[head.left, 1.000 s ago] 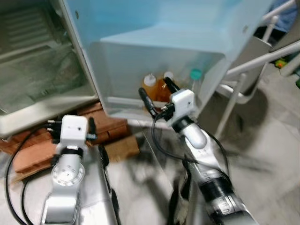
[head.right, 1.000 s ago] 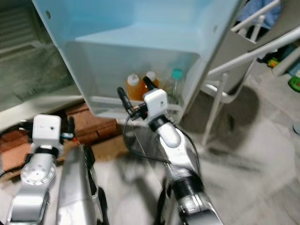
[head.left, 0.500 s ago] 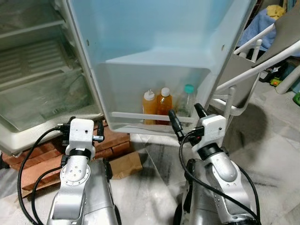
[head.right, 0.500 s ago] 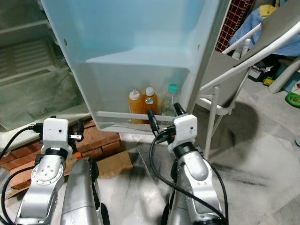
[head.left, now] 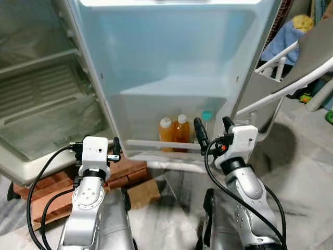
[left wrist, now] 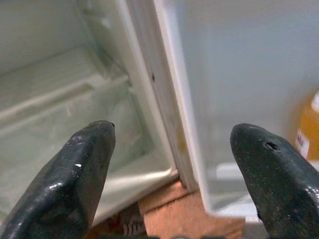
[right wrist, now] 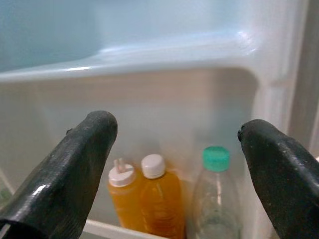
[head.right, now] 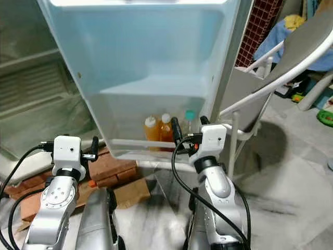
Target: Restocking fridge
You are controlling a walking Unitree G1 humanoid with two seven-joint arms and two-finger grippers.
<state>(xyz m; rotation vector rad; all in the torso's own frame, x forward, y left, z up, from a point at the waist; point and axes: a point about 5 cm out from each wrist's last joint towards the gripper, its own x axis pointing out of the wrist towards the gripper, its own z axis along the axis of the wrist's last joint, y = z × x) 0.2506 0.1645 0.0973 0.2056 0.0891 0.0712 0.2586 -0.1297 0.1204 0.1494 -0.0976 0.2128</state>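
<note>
Three bottles in the lowest door shelf [head.left: 166, 145] of the open fridge door [head.left: 166, 57]: two orange bottles [right wrist: 149, 201] side by side, one clear bottle with a teal cap [right wrist: 215, 205] just beside them. Right gripper [head.left: 213, 131] just in front of that shelf, jaws spread, holding nothing. Left gripper [left wrist: 174, 169] near the door's hinge edge, jaws spread, empty, above several stacked bricks [head.left: 125, 169].

Both silver arms were raised forward, grippers empty.
The left gripper [head.left: 95, 147] was held low with its fingers [left wrist: 75, 169] spread wide; the right gripper [head.left: 212, 130] sat higher, its fingers [right wrist: 75, 164] likewise spread apart, holding nothing.
</note>
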